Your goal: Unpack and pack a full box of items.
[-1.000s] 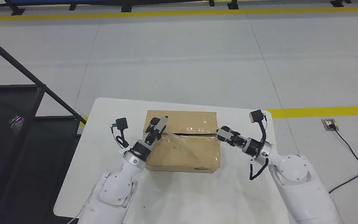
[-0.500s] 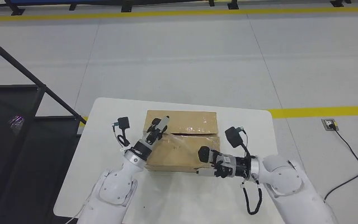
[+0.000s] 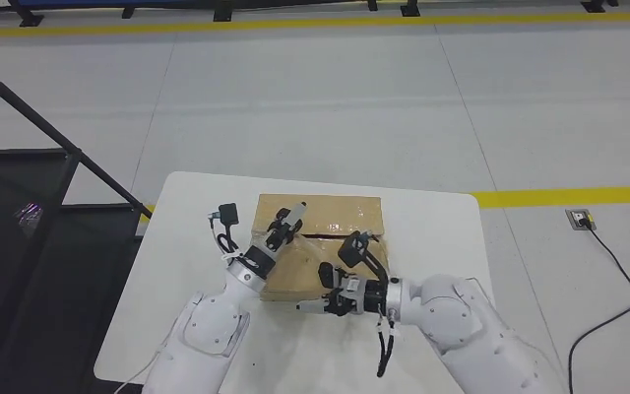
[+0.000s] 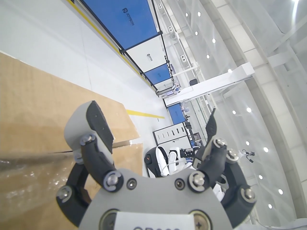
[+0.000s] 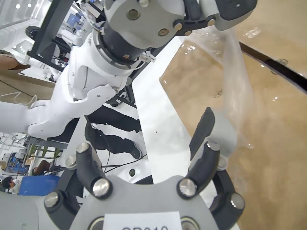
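Left tool (image 4: 153, 123) has its two fingers wide apart and holds nothing. It hangs just over the top of the brown box (image 3: 340, 210), near the box's left end, by the thin dark gap (image 5: 271, 62) where the two flaps meet. Right tool (image 5: 144, 130) is apart too, with nothing in it. It is low at the front side of the box, with one finger (image 5: 203, 130) over the box top and the other out over the white surface (image 3: 433, 225). Shiny clear tape (image 5: 236, 80) runs across the box top. The box has its flaps down and sits midway between the left and right edges of the surface, a bit nearer the far edge.
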{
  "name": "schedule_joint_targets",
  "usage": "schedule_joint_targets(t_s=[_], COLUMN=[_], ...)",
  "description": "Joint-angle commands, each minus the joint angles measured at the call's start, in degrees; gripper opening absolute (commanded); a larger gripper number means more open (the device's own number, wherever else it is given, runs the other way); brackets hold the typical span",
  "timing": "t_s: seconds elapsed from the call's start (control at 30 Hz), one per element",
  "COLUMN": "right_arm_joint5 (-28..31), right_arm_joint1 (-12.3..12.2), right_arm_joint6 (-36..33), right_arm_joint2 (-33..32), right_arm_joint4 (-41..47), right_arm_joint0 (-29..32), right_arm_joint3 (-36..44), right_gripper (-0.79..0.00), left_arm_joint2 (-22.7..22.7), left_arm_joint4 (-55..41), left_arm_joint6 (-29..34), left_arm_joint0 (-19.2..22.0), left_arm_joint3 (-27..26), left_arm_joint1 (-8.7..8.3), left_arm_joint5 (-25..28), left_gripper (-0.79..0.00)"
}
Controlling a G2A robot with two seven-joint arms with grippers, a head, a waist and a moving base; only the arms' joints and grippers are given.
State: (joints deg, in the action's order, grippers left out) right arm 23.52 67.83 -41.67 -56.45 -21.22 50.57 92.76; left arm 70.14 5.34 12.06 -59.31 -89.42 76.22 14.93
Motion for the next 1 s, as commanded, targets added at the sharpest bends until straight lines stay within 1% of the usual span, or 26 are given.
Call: schedule_joint_targets(t_s=[0.0, 0.17, 0.33, 0.6, 0.97], right_arm_joint5=[-3.05, -7.85, -8.95, -12.5, -12.47], right_arm_joint1=[0.39, 0.95, 1.0, 1.1, 1.72], right_arm_joint6=[3.47, 9.27, 11.29, 14.32, 17.53], right_arm_joint2=[1.04, 1.67, 0.15, -2.51, -4.52], right_arm_joint4=[-3.69, -7.29, -5.95, -4.11, 0.32], right_arm_joint0=[-0.32, 0.08, 1.04, 2.21, 1.26], right_arm_joint3=[-0.07, 0.41, 1.22, 1.73, -1.02], right_gripper=[0.0, 0.0, 0.0, 0.0, 0.0], left_arm_joint2=[-0.03, -0.08, -0.04, 0.63, 3.91], left_arm_joint4=[-0.16, -0.07, 0.01, -0.34, -1.94], left_arm_joint6=[0.14, 0.27, 0.28, 0.38, 2.3], left_arm_joint0=[0.06, 0.08, 0.02, -0.65, -3.22], left_arm_joint3=[0.16, 0.31, 0.37, -0.31, -3.03], left_arm_joint1=[0.05, 0.12, 0.19, 0.19, -0.34], left_arm_joint5=[-0.05, 0.11, 0.19, 0.61, 0.67], left_gripper=[0.0, 0.0, 0.0, 0.0, 0.0])
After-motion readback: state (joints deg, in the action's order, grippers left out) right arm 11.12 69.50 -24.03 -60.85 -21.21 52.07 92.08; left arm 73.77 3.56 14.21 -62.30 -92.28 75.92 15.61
